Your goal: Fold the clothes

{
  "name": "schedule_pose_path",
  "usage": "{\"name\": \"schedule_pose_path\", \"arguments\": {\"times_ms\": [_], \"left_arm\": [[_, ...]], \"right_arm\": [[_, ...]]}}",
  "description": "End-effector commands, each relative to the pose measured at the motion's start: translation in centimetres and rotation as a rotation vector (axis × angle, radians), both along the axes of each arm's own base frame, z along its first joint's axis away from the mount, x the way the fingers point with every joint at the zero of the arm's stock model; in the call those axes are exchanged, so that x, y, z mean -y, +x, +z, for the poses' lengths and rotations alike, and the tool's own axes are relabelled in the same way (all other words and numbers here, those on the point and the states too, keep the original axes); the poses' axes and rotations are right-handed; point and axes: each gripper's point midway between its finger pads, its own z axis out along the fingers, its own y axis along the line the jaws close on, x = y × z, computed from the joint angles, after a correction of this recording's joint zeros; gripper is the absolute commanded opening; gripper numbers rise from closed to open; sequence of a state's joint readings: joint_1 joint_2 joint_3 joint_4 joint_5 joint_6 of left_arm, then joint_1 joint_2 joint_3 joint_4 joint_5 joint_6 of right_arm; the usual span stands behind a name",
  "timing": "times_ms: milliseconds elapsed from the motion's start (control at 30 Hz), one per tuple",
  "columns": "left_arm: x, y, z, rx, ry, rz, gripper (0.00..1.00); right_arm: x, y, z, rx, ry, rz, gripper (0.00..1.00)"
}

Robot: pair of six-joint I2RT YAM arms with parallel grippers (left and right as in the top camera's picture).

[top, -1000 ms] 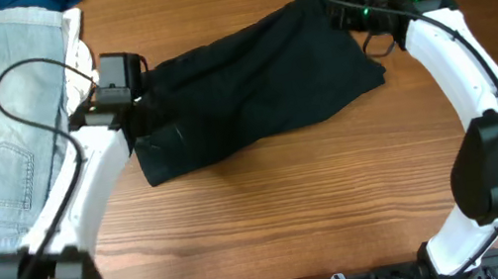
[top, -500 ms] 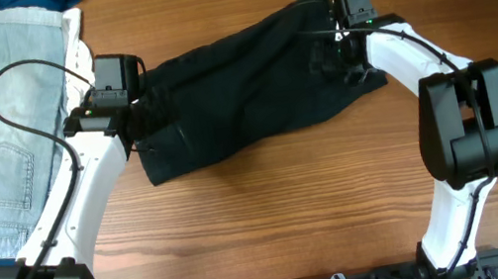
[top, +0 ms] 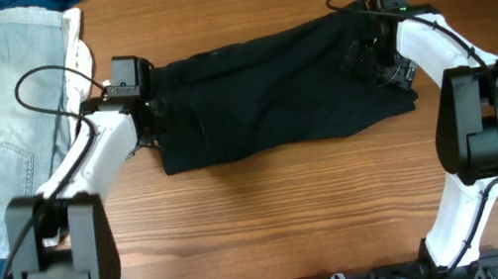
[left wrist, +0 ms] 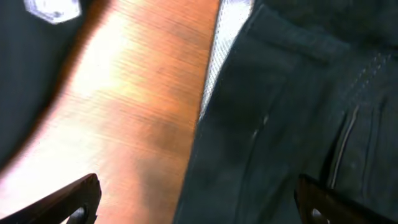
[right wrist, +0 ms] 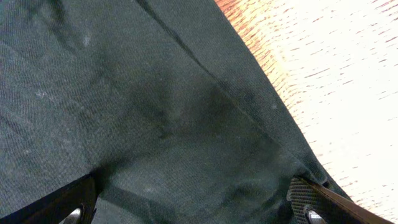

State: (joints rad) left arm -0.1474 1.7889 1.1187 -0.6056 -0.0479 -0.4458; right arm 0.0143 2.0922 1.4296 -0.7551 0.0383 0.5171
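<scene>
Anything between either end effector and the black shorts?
Nothing visible. The left end effector is open at the waistband end of the black shorts. The right end effector is open at the other end, fabric directly ahead of both. The denim shorts lie apart, off to the side.

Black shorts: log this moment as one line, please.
black shorts: laid out on table | left hand: open over waistband edge | right hand: open over opposite end

Black shorts (right wrist: 155,112) cover the table (right wrist: 336,68) (2 fingertips (right wrist: 313,200) spread wide).
</scene>
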Motion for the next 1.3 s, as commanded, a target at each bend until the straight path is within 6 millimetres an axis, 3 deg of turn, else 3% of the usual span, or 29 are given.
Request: {"name": "schedule_pose_path", "arguments": {"times_ms": [0,100,133,200,300,433,533,600,700,767,867,900,933,967,1000,1133,1267], "left_arm": [[1.8,0.6,-2.6,-0.034,-0.115,-0.102,0.99],[2.2,0.8,-4.9,-0.062,-0.135,-0.140,0.96],[2.6,0.7,-5.5,-0.072,-0.159,-0.175,0.91],[3.8,0.6,-6.4,-0.083,-0.230,-0.194,0.73],[4.8,0.4,-6.8,-0.089,-0.279,-0.232,0.37],[4.7,-0.3,-8.3,-0.132,-0.279,-0.225,0.07],[4.0,-0.1,-8.4,-0.129,-0.249,-0.213,0.04],[2.6,0.2,-7.1,-0.110,-0.248,-0.179,0.04],[-0.2,0.4,-3.6,-0.066,-0.244,-0.119,0.04],[-2.2,0.0,-0.4,-0.023,-0.231,-0.107,0.04],[-4.7,-0.6,3.6,0.049,-0.196,-0.075,0.04],[-5.4,-0.7,4.9,0.078,-0.186,-0.060,0.04],[-5.9,-0.7,5.9,0.098,-0.179,-0.049,0.04],[-6.4,-0.5,6.8,0.124,-0.172,-0.037,0.04],[-6.9,0.2,7.9,0.151,-0.146,-0.031,0.04],[-7.2,1.6,11.5,0.196,-0.131,-0.034,0.04],[-7.1,2.3,13.5,0.226,-0.128,-0.043,0.04]], "right_arm": [[-4.6,-5.7,-6.2,-0.232,0.192,-0.013,0.99],[-4.6,-5.5,-6.2,-0.224,0.192,-0.012,0.99],[-4.6,-5.3,-6.2,-0.215,0.192,-0.002,0.99],[-4.7,-4.9,-6.2,-0.197,0.192,0.010,0.99],[-4.7,-4.7,-6.3,-0.189,0.192,0.017,1.00],[-4.8,-4.3,-6.3,-0.174,0.193,0.022,1.00],[-4.8,-3.8,-5.8,-0.154,0.191,0.059,0.96],[-5.1,-1.7,-3.4,-0.067,0.191,0.145,0.94],[-6.8,1.3,2.8,0.099,0.250,0.321,0.95],[-8.1,2.3,7.8,0.217,0.280,0.477,0.99],[-9.1,2.4,12.1,0.329,0.294,0.605,1.00],[-9.1,2.5,12.5,0.341,0.289,0.615,0.95],[-9.1,2.5,12.5,0.345,0.288,0.616,0.67],[-9.1,2.6,12.2,0.338,0.290,0.614,0.50],[-9.2,2.4,11.7,0.325,0.296,0.607,0.25],[-11.3,2.1,9.6,0.304,0.379,0.622,0.05],[-13.5,2.6,6.0,0.267,0.437,0.606,0.04]]}}
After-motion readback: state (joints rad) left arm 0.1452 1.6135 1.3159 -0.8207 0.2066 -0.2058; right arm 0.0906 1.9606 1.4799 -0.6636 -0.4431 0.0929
